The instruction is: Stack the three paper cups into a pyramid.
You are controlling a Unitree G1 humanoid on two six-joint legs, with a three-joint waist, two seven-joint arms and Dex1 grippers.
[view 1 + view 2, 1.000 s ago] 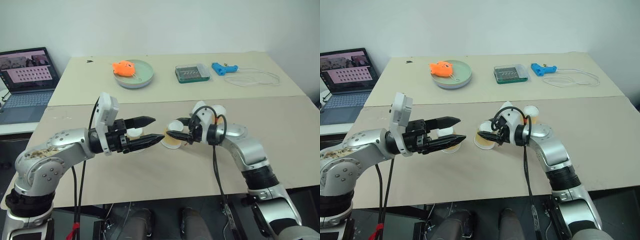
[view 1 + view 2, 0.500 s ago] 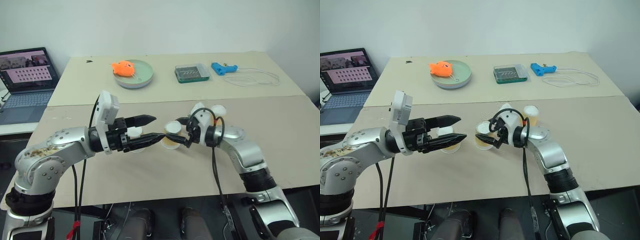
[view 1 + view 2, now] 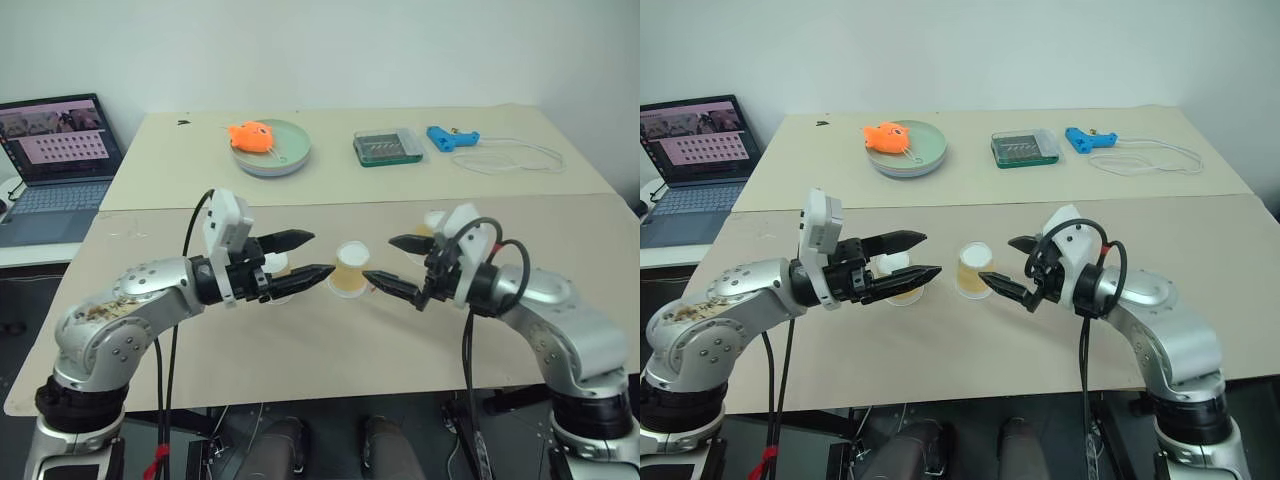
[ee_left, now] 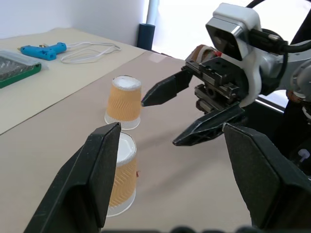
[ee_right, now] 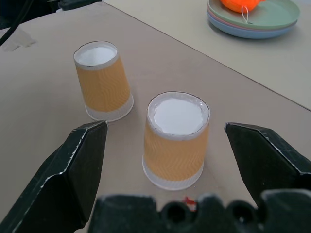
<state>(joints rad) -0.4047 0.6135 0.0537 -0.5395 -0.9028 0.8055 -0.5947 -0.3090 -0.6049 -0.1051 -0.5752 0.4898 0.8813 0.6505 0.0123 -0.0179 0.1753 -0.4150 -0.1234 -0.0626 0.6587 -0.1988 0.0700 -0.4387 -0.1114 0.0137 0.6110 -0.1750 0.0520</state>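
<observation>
The left cup [image 3: 894, 277] and the middle cup [image 3: 973, 270] stand upside down near each other on the table [image 3: 300, 340], a small gap between them. That reads as the base row of the pyramid, wide rims down for a steady footing and flat white bases up to carry the top cup. The third cup [image 3: 435, 219], also upside down, stands behind the right gripper [image 3: 378, 259], well apart from the other two, so I judge it is the one yet to go on top. The right gripper holds nothing. Its jaws stand wide apart and point at the middle cup, the fingertips just short of it and not touching. A spread this wide suits clearing a cup's wall or taking the next one. The right arm is bent at the elbow, with the gripper aimed forward and towards the robot's left, tipped slightly down. The left gripper [image 3: 320, 254] is also empty, its fingers partly apart. It hangs level above the table, aimed forward and towards the right, with the left cup showing behind its fingers and the tips close to the middle cup but clear of it. It looks placed as a guard beside the base row.
</observation>
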